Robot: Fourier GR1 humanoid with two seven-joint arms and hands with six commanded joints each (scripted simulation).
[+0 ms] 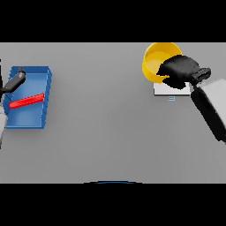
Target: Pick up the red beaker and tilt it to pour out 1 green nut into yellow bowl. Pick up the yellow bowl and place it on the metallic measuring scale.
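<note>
**Right hand on the yellow bowl, over the scale**

Quick rundown of what you've got in the head view.

Your right hand (pixel 178 70) is up at the far right of the counter (pixel 110 132), with the arm coming in from the right edge. Its dark fingers are curled over the near rim of the yellow bowl (pixel 154 62), so it's gripping the bowl, not just resting next to it. The bowl sits tipped a bit so you can look into its open mouth, and I can't make out anything inside it from here.

Right under and just in front of the bowl is the metallic measuring scale (pixel 170 90), a pale flat plate with a tiny display at its near edge. The bowl overlaps the scale's far left corner, but I can't tell whether it's actually sitting on the plate or held just above it, since the hand covers the contact.

Over on the far left there's a blue tray (pixel 46 77) with a long red thing (pixel 26 101) lying slanted inside it. Your left hand (pixel 15 79) shows at the tray's far left corner, well apart from the bowl. Its fingers look bunched together, but I can't tell if they're curled or straight.
</note>
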